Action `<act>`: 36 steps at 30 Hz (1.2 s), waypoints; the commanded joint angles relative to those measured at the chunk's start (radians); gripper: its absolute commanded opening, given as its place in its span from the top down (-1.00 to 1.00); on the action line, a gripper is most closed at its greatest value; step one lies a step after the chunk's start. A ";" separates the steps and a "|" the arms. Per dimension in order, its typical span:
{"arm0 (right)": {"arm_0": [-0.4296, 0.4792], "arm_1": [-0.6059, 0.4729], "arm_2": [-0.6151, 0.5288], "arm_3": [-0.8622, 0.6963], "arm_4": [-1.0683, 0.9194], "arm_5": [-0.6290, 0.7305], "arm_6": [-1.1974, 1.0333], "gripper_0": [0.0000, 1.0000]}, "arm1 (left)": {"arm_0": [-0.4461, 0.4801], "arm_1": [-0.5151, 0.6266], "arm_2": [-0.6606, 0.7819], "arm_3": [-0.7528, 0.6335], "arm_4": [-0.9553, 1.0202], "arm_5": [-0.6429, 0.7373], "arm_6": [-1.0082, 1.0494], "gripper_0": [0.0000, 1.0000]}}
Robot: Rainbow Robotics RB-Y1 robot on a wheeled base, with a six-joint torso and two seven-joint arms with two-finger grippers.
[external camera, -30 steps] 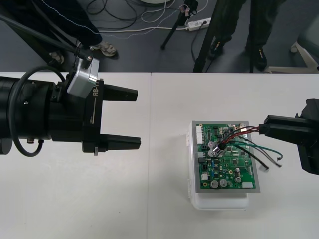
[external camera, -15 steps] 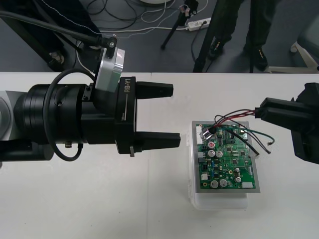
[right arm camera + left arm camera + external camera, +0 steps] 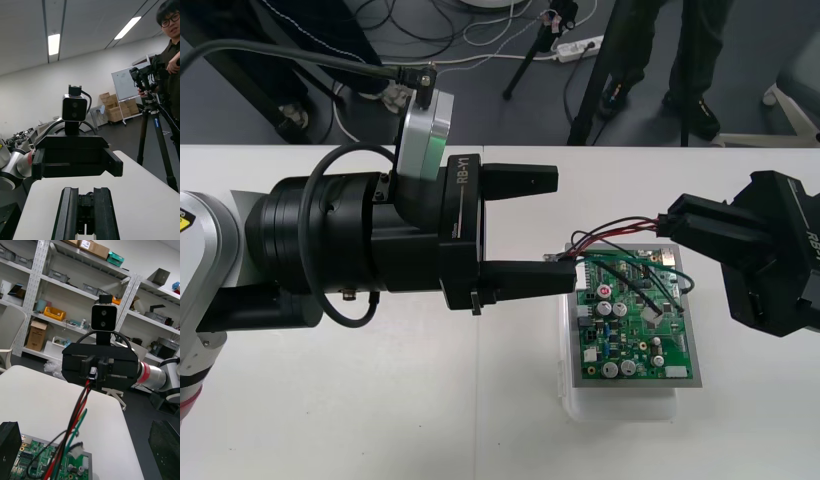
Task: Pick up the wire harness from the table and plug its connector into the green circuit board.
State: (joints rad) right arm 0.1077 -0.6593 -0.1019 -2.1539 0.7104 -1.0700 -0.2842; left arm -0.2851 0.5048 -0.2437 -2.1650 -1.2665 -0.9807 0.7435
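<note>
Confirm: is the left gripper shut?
No: the left gripper holds its two black fingers far apart in the front view.

Light table (image 3: 330, 400): white base (image 3: 620, 405) w/ green board (image 3: 632, 342).

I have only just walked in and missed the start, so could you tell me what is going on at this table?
The right gripper is shut on the wire harness and holds it in the air above the green circuit board, with the wires hanging down toward the board. The left gripper is open and hovers at the board's left side, its lower finger close to the harness's free end. The harness is not yet plugged into the board.
</note>
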 commanded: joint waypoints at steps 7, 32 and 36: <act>-0.034 0.076 0.050 -0.009 0.037 -0.025 0.020 1.00 | -0.034 -0.065 -0.037 0.019 0.021 0.050 -0.105 -1.00; -0.036 0.106 0.064 -0.009 0.034 -0.031 0.045 1.00 | -0.037 -0.108 -0.081 0.043 0.067 -0.015 -0.227 -1.00; -0.036 0.109 0.065 -0.009 0.034 -0.031 0.046 1.00 | -0.039 -0.137 -0.081 0.076 0.076 -0.038 -0.245 -1.00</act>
State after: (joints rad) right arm 0.0954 -0.5708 -0.0507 -2.1519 0.7447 -1.0928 -0.2674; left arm -0.2856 0.4205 -0.3065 -2.1084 -1.2137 -0.9819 0.5849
